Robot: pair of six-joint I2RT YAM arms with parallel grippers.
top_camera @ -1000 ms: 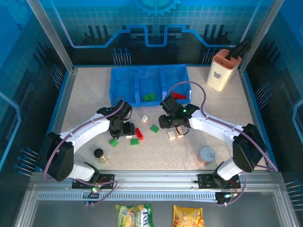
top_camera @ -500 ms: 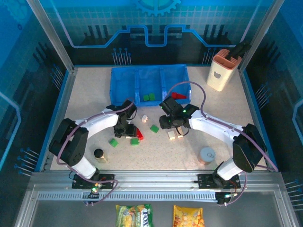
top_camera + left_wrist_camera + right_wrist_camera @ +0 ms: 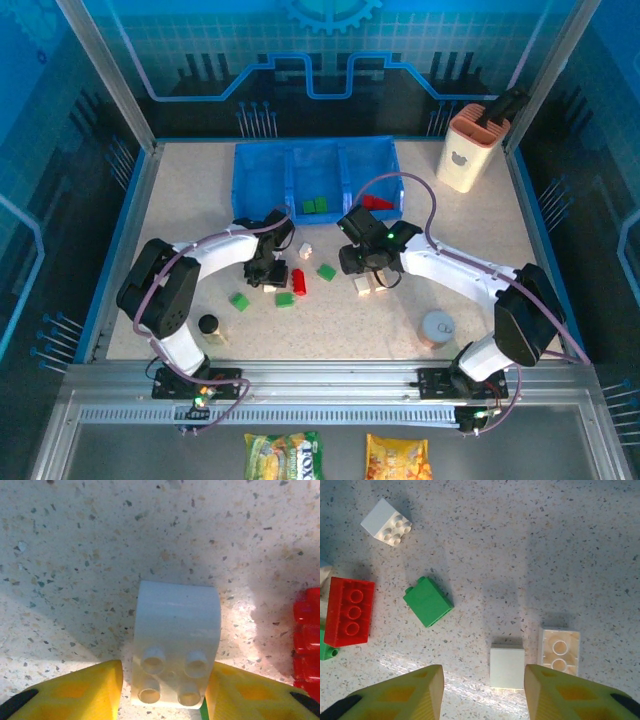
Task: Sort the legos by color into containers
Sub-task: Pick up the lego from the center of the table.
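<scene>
Straddling a white studded plastic brick (image 3: 176, 630), the left gripper (image 3: 165, 680) has its yellow pads (image 3: 75, 692) set close on both flanks. The right pad touches and the left shows a sliver of shadow, so I cannot tell whether it truly grips. The brick lies on its side mid-bench, studs toward the wrist and body running straight away from the fingers, just left of a red plastic brick (image 3: 307, 640). The low blue three-compartment plastic tray (image 3: 262, 172) sits beyond at the far edge, while the right gripper (image 3: 484, 675) hangs parted and empty over a second white brick (image 3: 507, 667).
</scene>
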